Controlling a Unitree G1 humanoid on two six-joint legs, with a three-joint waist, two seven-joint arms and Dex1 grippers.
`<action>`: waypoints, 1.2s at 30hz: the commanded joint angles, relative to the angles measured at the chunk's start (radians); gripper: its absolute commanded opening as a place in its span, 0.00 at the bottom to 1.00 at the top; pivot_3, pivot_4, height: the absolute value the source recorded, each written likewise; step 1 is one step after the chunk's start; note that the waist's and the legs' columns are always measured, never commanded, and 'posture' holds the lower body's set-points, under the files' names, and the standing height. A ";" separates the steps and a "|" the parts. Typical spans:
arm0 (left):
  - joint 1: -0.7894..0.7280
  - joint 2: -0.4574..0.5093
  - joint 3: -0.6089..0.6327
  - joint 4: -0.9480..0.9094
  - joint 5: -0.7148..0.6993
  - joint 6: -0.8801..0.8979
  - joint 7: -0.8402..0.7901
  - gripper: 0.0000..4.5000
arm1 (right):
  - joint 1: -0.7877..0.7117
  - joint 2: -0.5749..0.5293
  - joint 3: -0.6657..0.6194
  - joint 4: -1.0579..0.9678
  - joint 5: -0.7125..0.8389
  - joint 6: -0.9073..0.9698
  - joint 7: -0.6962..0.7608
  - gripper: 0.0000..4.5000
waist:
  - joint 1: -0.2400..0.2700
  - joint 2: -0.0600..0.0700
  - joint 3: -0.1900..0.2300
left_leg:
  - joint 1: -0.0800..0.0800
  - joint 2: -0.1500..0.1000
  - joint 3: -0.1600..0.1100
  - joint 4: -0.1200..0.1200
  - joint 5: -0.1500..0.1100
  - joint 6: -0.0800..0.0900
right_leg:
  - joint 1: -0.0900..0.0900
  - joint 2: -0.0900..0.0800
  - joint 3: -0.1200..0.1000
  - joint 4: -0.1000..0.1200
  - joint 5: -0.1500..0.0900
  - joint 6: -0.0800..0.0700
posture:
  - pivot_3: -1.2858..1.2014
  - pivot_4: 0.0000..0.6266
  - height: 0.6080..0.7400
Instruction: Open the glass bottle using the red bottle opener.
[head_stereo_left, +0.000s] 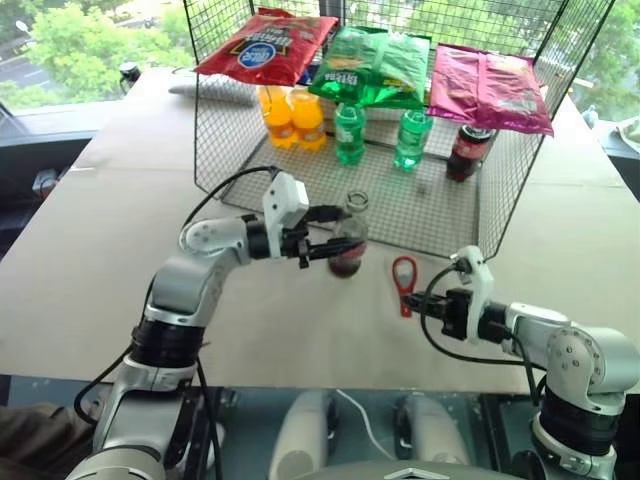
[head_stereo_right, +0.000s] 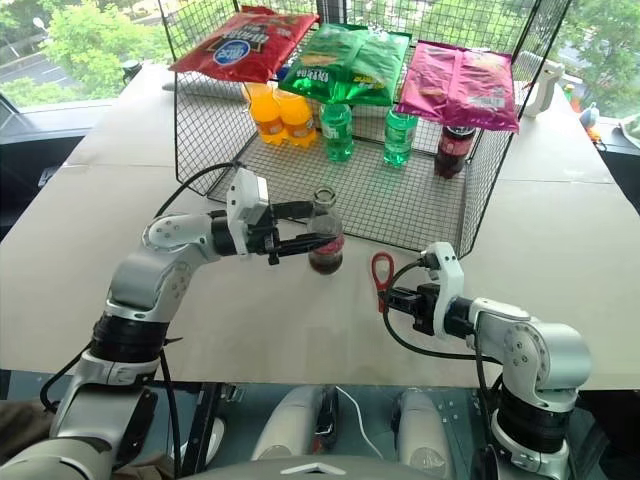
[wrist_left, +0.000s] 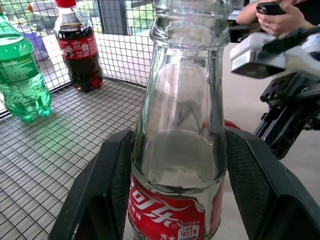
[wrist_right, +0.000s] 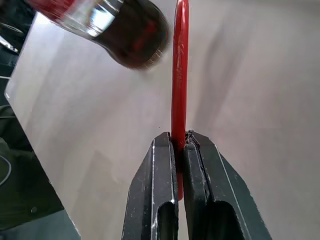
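Clear glass bottle (head_stereo_left: 348, 243), cola low, red label, mouth uncapped, clamped upright by the left gripper (head_stereo_left: 335, 245); right gripper (head_stereo_left: 412, 306) pinches the red bottle opener (head_stereo_left: 404, 280).

Both head eyes look forward and down over the tabletop (head_stereo_left: 80, 270), sharing the wire basket (head_stereo_left: 240, 140) at twelve o'clock. The left wrist camera sits very close behind the glass bottle (wrist_left: 180, 130), facing the basket's floor. The right wrist camera looks along its fingers (wrist_right: 200, 195), near the red bottle opener (wrist_right: 179, 75).
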 joint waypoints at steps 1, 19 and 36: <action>0.012 0.017 0.033 -0.019 0.017 -0.016 0.044 0.48 | 0.006 -0.032 0.006 0.009 0.072 0.006 -0.052 0.18 | 0.001 0.000 0.000 | 0.000 0.000 0.000 0.000 0.001 0.002 | 0.000 0.000 0.000 0.000 0.000 0.000 | 0.52 0.24 1.00; 0.075 0.049 0.068 -0.069 -0.009 -0.002 0.088 0.48 | -0.013 -0.205 0.107 -0.138 0.113 -0.304 -0.141 0.99 | -0.007 0.000 -0.001 | 0.003 0.001 0.000 -0.005 0.002 0.003 | 0.003 0.002 0.000 -0.004 0.000 0.000 | 0.52 0.24 1.00; 0.048 0.066 0.072 -0.056 -0.060 0.032 0.074 0.99 | -0.003 -0.288 0.337 -0.166 -0.005 -0.819 -0.092 1.00 | -0.016 -0.001 -0.001 | 0.003 0.000 0.001 -0.004 0.002 0.004 | 0.004 0.003 0.000 -0.005 0.000 0.001 | 0.52 0.24 1.00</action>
